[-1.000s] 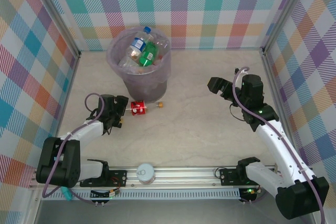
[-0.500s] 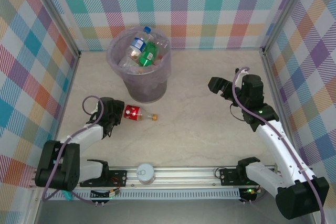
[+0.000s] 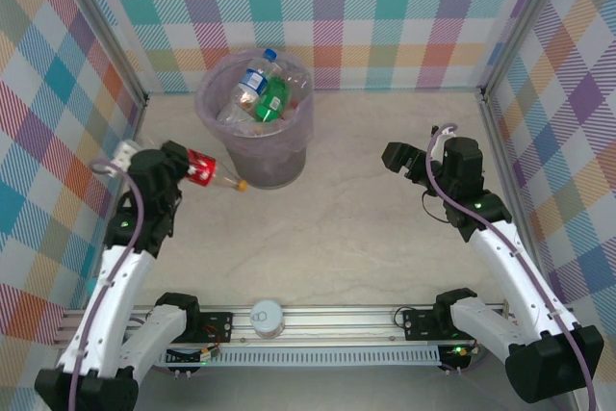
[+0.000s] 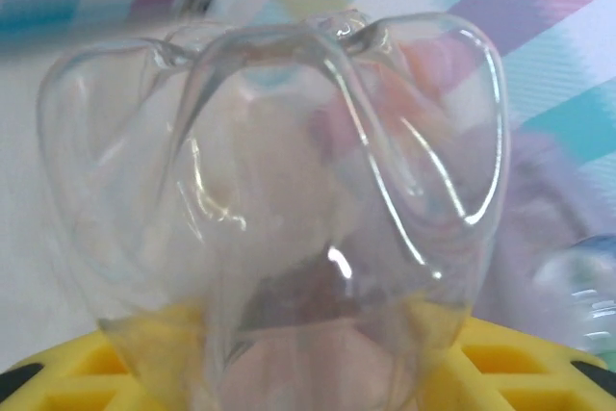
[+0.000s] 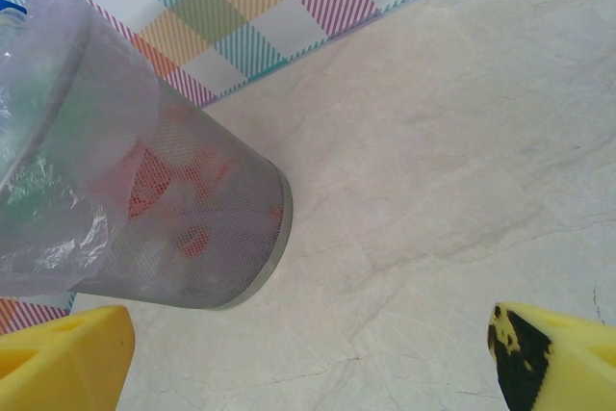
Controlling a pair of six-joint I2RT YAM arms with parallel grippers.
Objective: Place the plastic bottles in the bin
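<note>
My left gripper [image 3: 181, 165] is shut on a clear plastic bottle [image 3: 208, 170] with a red label and an orange cap. It holds the bottle off the table, just left of the bin [image 3: 285, 155], cap end pointing toward the bin wall. In the left wrist view the bottle's clear base [image 4: 279, 190] sits right in front of the camera, between my yellow fingers [image 4: 539, 368]. The bin, a mesh bucket lined with a lilac bag [image 5: 183, 228], holds several bottles [image 3: 265, 93]. My right gripper [image 3: 397, 159] hangs open over bare table right of the bin, nothing between its fingertips [image 5: 308, 358].
A white round canister with a grey lid [image 3: 267, 316] stands on the rail at the near edge, between the arm bases. Checked walls close the table at the back and on both sides. The marble tabletop [image 3: 346, 228] lies between the arms.
My left gripper closed on the bottle lying in front of the bin and lifted it up and to the left, beside the bin wall. The right arm has not moved.
</note>
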